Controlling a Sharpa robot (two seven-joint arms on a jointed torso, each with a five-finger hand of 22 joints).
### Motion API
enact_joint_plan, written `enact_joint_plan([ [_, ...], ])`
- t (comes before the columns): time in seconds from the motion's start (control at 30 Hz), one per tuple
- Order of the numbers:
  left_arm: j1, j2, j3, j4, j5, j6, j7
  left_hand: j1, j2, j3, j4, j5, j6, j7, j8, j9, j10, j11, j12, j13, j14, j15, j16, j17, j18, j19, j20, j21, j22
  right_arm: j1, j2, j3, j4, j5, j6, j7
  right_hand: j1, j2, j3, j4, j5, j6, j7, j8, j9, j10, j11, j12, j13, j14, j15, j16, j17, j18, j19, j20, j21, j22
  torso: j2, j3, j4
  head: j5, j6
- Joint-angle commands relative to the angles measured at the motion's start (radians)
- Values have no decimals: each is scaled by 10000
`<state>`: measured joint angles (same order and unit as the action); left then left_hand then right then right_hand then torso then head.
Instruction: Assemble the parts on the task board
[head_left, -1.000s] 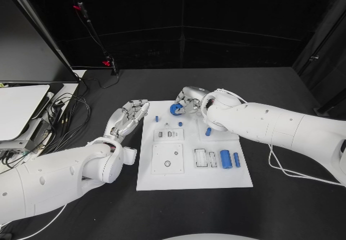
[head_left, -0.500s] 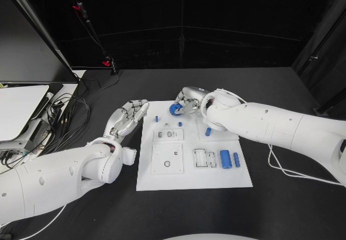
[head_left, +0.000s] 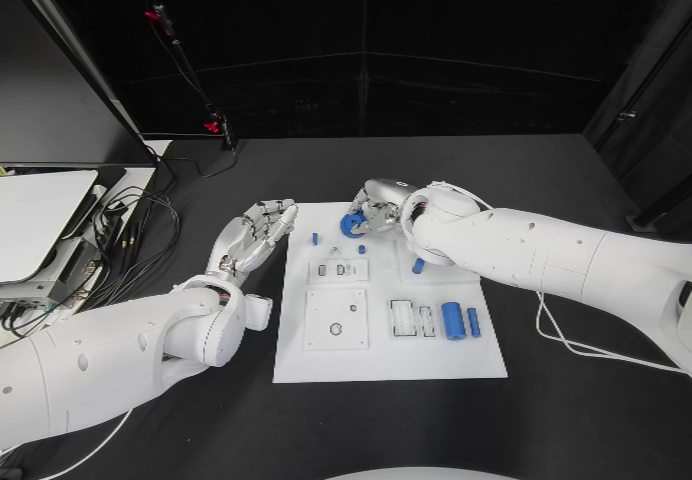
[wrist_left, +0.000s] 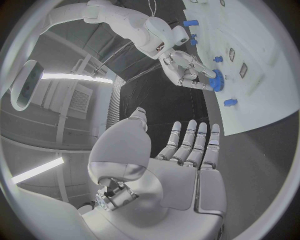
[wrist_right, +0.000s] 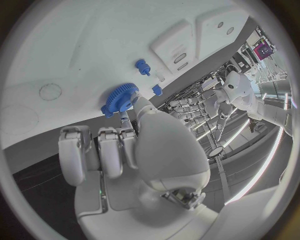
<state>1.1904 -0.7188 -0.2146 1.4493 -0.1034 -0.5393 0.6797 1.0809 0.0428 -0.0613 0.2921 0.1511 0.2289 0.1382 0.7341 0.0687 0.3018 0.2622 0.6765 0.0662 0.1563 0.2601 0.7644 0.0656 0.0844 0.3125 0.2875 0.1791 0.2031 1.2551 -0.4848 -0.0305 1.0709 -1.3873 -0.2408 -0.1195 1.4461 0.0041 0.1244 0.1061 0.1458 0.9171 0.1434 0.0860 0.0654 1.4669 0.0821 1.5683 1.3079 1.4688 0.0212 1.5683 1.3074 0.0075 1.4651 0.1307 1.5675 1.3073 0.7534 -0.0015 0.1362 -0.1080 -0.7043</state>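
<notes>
Pinching a blue gear (head_left: 352, 222) by its rim, the right hand (head_left: 378, 205) holds it at the board's (head_left: 387, 360) far edge; whether the gear touches the board is hard to tell. Two small pegs (head_left: 315, 238) stand just nearer on the board. Beside the board's left edge, the left hand (head_left: 257, 232) hovers with straight, spread fingers, holding nothing.

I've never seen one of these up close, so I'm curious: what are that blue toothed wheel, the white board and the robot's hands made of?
Blue gear: probably matte plastic, given its uniform colour and dull surface. Task board: likely plastic too, flat white without glare. Right hand and left hand: mostly matte white, likely plastic, with some silvery parts of metal or metallic-coated plastic; I cannot tell which.
</notes>
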Motion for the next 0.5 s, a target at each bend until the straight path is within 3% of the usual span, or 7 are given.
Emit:
enact_joint_plan([
  [0.03, 18, 9, 10, 7, -56, 84, 2418, 39, 94, -44, -4, 57, 75, 1598, 10, -16, 34, 33, 63, -11, 12, 34, 35, -7, 90, -84, 3, 40, 17, 1, -14, -14, 0, -58, 331, -155, -13, -77, -66, 3, -55, -48, 9, -33, -10, 1039, -62, 25, 2629, 1020, -70, 25, 2634, -54, 1002, -48, -12, 2580, 1, 0, 2, 5, -2],
  [0.5, 18, 8, 10, 4, -56, 91, 2410, 52, 115, -48, -4, 69, 75, 1597, 10, -17, 33, 33, 65, -11, 11, 34, 37, -7, 90, -88, 3, 42, 17, -2, -22, -14, -29, -58, 361, -302, -30, -124, -81, -24, -98, -282, 61, -177, -13, 1039, -20, 25, 2629, 1020, -35, 25, 2634, -51, 993, -28, -20, 2571, 1, -2, -1, -1, -10],
])
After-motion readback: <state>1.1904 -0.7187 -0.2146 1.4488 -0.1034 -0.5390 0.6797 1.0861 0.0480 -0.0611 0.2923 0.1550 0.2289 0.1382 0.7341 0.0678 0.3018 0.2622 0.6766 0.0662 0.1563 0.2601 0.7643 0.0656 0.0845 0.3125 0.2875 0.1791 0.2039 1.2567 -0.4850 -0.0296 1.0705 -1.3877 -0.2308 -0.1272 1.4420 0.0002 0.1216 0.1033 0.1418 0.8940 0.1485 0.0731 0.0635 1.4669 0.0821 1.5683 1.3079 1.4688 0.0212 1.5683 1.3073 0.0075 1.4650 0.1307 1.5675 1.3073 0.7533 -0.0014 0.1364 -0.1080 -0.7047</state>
